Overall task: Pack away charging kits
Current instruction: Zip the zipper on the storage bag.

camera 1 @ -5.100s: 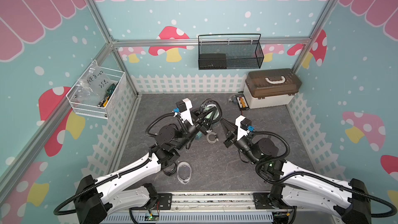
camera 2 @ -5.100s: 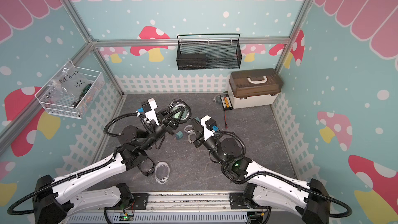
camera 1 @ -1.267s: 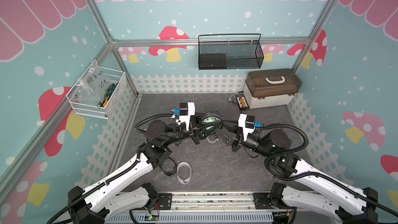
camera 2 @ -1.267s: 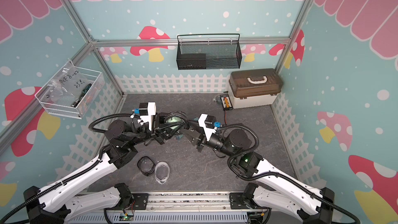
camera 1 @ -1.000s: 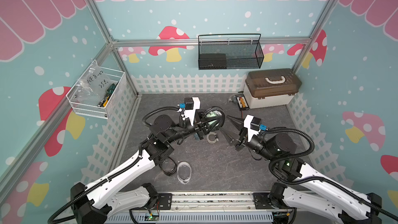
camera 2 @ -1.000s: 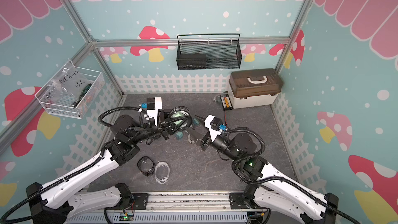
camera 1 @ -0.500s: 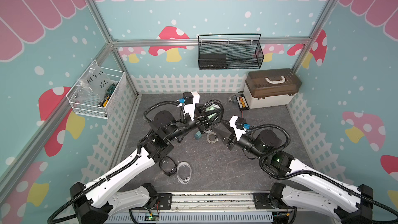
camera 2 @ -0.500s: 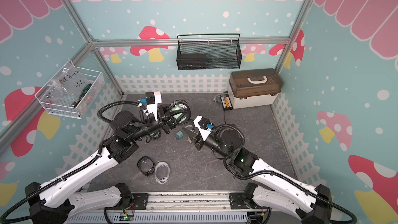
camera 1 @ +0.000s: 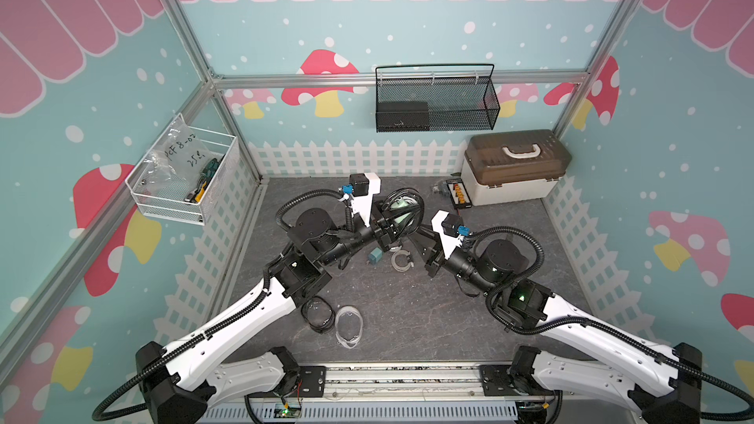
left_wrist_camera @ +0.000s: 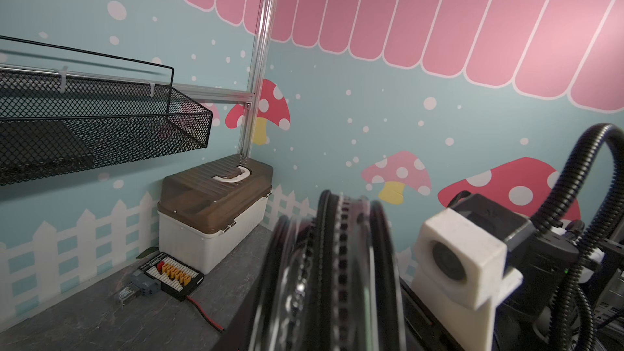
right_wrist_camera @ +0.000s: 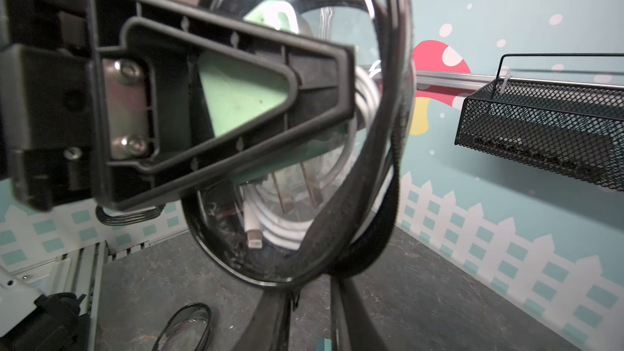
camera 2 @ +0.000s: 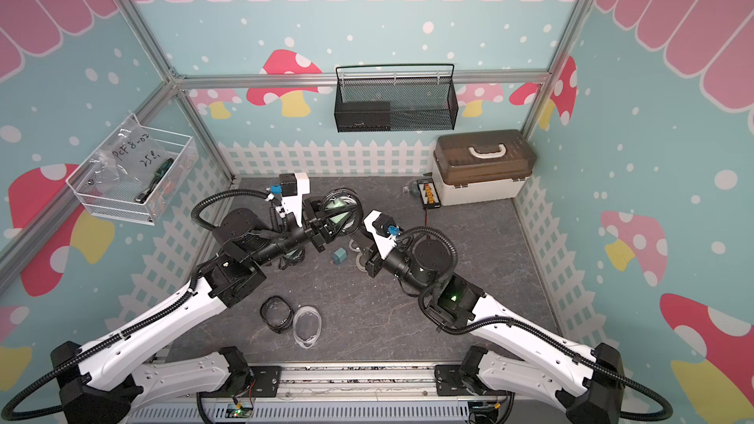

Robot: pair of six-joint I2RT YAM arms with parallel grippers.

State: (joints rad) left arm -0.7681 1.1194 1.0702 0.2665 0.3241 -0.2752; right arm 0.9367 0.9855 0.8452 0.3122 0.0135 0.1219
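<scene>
Teal mushroom walls (camera 1: pixel 408 34), white fence trim (camera 1: pixel 351 157), dark floor (camera 1: pixel 408 312).

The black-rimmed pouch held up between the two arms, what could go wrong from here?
1. The black-rimmed pouch stands on edge in the left gripper with its rim gaping; the green charger and white cable inside might spill out.
2. The right gripper sits at its lower rim; a tug there could twist the pouch out of the left grip.
</scene>
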